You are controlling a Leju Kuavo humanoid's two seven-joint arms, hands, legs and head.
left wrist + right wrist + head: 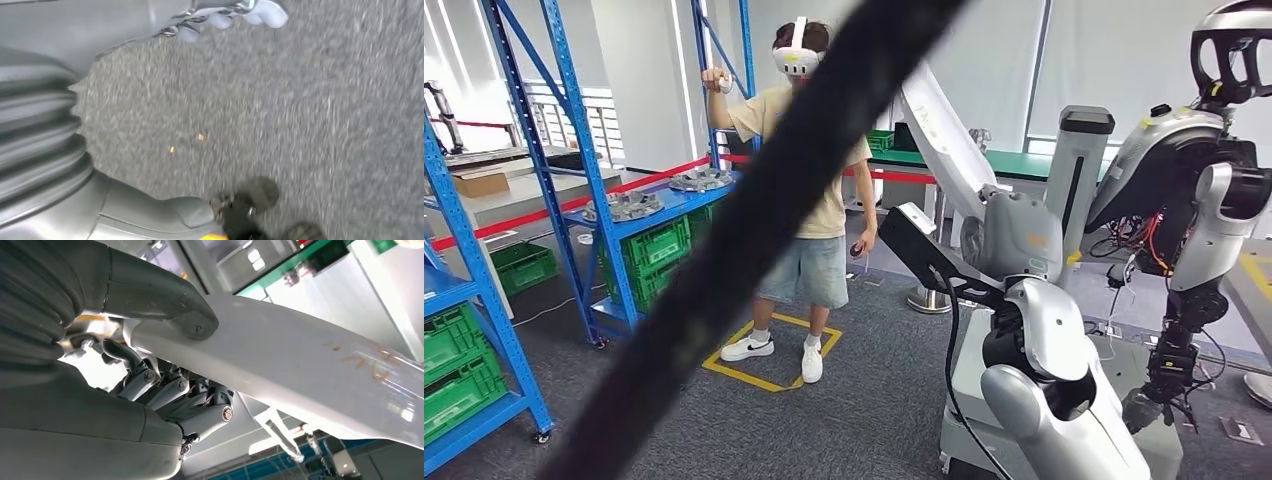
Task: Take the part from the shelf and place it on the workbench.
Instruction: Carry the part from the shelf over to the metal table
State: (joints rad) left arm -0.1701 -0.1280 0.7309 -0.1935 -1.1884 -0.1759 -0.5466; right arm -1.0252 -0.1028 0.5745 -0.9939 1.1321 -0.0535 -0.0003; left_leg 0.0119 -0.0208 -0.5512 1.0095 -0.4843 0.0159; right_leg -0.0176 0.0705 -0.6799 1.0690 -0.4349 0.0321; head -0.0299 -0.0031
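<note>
Lying flat on the blue shelf (614,250) well off to the front-left, the grey part (629,205) sits nearer the left robot hand (75,125), hanging spread and empty over carpet (300,125); the right robot hand (165,390) curls inward, gripping a long white part.

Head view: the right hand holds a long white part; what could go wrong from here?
The long white flat part juts far beyond the right hand, which grips it near one end; it may slip. A person in a headset and a second silver humanoid stand close; a turn could swing the part into them. A dark blurred band crosses the head view, hiding some of the path.
</note>
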